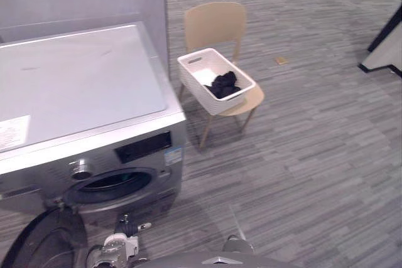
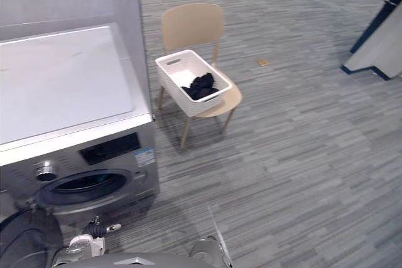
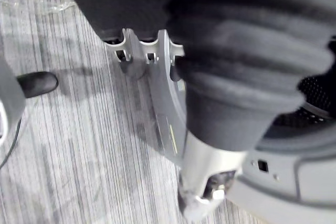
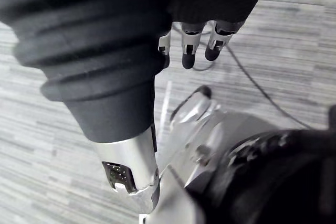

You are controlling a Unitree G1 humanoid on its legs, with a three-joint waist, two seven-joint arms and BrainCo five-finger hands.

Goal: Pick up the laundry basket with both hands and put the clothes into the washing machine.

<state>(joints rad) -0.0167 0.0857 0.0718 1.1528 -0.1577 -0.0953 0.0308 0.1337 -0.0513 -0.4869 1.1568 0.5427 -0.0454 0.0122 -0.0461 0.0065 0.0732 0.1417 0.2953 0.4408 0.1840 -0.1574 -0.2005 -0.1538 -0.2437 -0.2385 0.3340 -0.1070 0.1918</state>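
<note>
Nearest the robot, both hands hang low over the grey wood-grain plank floor. The left hand is beside the front of the machine with loose fingers and nothing in them. The right hand has its dark-tipped fingers relaxed and also carries nothing. Just ahead on the robot's left stands the silver-grey front-loading washing machine. Its dark round door is swung open and the drum opening is clear, so the machine looks ready to receive a load. Farther off, just past the machine's far corner, the white rectangular plastic laundry basket sits on the seat of a pale wooden chair. A small heap of dark clothes lies at one end of it. The basket is well apart from both hands and untouched. By this showing the task has hardly begun. Approaching the chair, taking the basket with both hands, carrying it to the machine and putting the clothes in the drum are all left to do.
</note>
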